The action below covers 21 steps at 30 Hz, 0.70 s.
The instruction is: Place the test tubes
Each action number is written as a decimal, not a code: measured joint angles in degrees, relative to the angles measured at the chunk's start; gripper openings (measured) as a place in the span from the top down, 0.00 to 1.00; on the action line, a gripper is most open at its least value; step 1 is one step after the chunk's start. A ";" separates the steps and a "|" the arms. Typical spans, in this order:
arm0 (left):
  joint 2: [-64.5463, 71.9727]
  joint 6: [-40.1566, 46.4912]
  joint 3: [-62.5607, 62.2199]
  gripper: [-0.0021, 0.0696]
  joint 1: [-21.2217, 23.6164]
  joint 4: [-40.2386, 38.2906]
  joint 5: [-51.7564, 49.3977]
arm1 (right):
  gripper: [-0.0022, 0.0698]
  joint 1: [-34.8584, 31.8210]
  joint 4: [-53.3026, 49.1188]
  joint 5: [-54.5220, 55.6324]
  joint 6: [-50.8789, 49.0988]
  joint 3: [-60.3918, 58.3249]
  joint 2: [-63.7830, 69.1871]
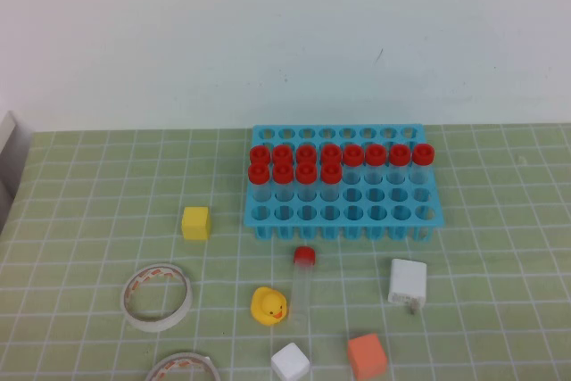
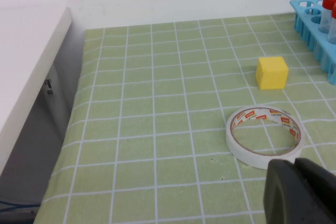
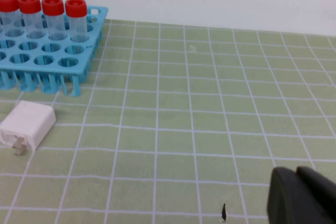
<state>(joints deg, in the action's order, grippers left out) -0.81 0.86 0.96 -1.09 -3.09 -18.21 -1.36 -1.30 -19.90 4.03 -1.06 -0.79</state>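
A green checked table [image 1: 89, 220] sits by a white wall. One loose test tube [image 1: 304, 285] lies flat just in front of the blue rack [image 1: 339, 231], red cap toward the rack, its long side pointing away from the robot. A yellow duck [image 1: 268, 306] is just beside it. The left gripper [image 2: 295, 170] hangs near a tape roll [image 2: 257, 157], the right gripper [image 3: 297, 181] near a white plug [image 3: 29, 124]. Both have jaws clenched on nothing. The tube lies between them, a bit right, so the right arm looks nearer.

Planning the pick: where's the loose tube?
High view, centre: the loose tube lies in front of the blue rack, beside the yellow duck, cap toward the rack. Left gripper and right gripper, both shut, show only in wrist views.
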 joint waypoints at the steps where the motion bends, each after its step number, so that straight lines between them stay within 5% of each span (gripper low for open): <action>1: 0.00 0.00 0.00 0.97 0.00 0.00 0.00 | 0.97 0.00 0.00 0.00 0.00 0.00 0.00; 21: 0.00 1.73 0.00 0.97 0.00 1.45 0.00 | 0.97 0.00 0.00 0.00 0.00 0.00 0.00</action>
<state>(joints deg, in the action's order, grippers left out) -0.81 2.59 0.96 -1.09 -1.64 -18.21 -1.36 -1.30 -19.90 4.03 -1.06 -0.79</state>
